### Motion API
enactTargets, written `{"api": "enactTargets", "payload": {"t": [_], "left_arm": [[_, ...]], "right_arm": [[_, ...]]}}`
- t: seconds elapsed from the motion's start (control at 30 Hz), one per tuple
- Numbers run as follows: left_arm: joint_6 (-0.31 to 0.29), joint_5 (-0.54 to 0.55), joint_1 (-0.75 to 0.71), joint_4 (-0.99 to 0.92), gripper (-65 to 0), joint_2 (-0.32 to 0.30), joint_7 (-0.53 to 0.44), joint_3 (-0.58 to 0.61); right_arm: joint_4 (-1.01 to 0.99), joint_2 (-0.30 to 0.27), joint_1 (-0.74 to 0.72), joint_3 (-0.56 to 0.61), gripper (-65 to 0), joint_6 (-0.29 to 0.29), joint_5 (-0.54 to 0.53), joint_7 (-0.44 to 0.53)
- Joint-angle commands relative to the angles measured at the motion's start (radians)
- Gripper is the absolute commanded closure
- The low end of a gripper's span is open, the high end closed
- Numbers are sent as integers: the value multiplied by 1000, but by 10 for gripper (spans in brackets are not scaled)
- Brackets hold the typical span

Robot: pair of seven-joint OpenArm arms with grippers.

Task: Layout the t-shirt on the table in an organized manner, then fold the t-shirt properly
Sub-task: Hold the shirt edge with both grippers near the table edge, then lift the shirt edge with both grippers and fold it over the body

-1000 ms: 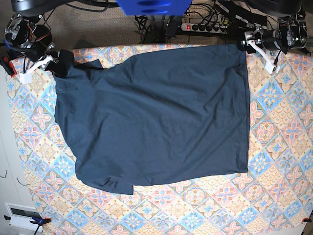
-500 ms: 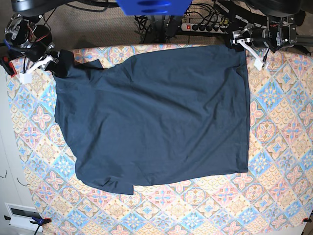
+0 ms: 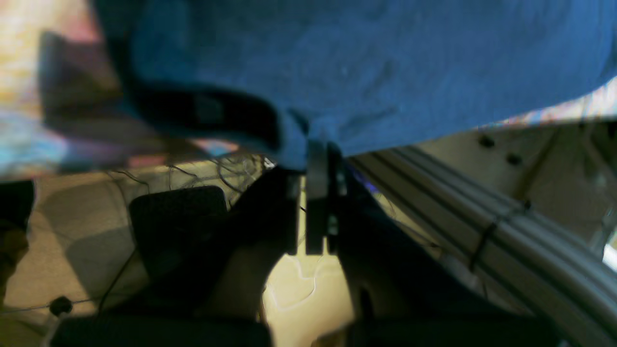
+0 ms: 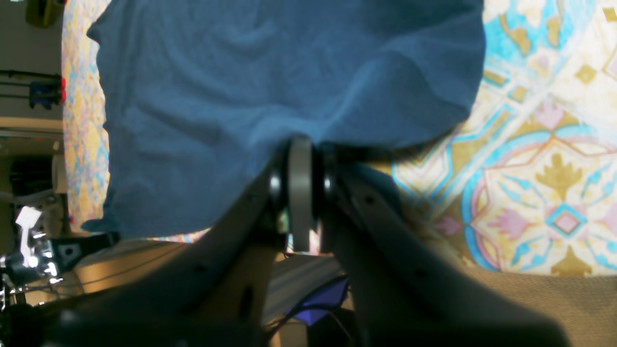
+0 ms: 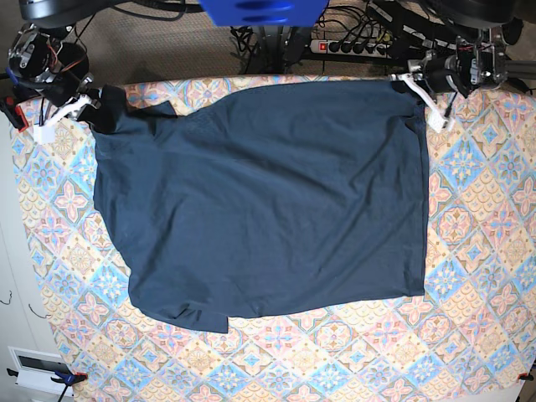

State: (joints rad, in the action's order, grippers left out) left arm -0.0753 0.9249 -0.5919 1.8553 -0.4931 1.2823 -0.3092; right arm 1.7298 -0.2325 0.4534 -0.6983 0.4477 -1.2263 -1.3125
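The table (image 5: 477, 251) carries the t-shirt (image 5: 268, 205) spread flat over its middle, reaching the far edge. At the far corners, the left gripper (image 3: 318, 159) is clenched on the shirt's edge, and the right gripper (image 4: 301, 159) pinches the cloth too.

Both tools clamped: L tool (image 3: 318, 159), R tool (image 4: 301, 159).

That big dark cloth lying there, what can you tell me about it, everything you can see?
It is a plain navy t-shirt of soft, slightly wrinkled fabric, spread nearly flat on the patterned table. One short sleeve pokes out at the near edge. The right gripper and the left gripper each pinch a far corner at the table's edge.
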Motion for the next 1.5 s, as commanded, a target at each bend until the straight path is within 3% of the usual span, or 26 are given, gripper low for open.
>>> {"api": "enactTargets", "payload": {"t": [0.0,0.2,0.4,0.77,0.97,1.07,1.27,1.47], "left_arm": [[-1,10,-6,13,0,-16,-5,-37],[-5,12,-27,14,0,-20,-3,-123],[-139,10,-81,14,0,-20,-2,-249],[-307,13,-104,62,0,-16,0,-255],[-307,39,-23,139,0,-14,-26,-258],[-306,39,42,137,0,-14,-28,-259],[-300,33,211,70,0,43,-23,-261],[-237,32,384,-85,0,109,-26,-261]], "right_arm": [[12,-17,2,-5,-5,4,-22,12],[11,-17,2,-7,-5,4,-22,12],[11,-17,2,-5,-5,4,-22,-6],[16,-20,3,-14,-5,4,-60,-45],[16,-20,-6,-13,-5,4,-93,-34],[11,-20,-100,-13,-5,4,-91,-34],[-31,-18,-256,-7,-5,4,-4,-35],[-208,-18,-365,-1,-5,4,3,-35]]}}
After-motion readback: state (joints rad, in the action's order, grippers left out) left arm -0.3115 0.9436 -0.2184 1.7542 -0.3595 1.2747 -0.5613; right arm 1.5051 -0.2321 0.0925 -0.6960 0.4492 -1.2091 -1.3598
